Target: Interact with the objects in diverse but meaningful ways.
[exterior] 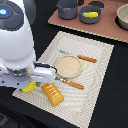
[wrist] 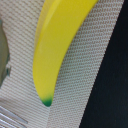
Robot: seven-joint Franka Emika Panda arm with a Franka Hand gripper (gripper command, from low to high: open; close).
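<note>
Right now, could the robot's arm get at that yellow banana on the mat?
Probably yes. The banana lies bare on the placemat directly under the wrist, with nothing on top of it. The gripper itself can be seen in the exterior view.

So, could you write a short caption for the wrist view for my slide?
Close wrist view of a yellow banana with a green tip, lying on a woven placemat.

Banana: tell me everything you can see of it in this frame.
The banana is smooth, glossy yellow, plastic-looking, with a small green tip. It is curved and lies flat on the woven beige placemat, near the mat's edge. In the exterior view only a bit of it shows below the robot arm, beside the bread loaf. Nothing visibly grips it.
</note>
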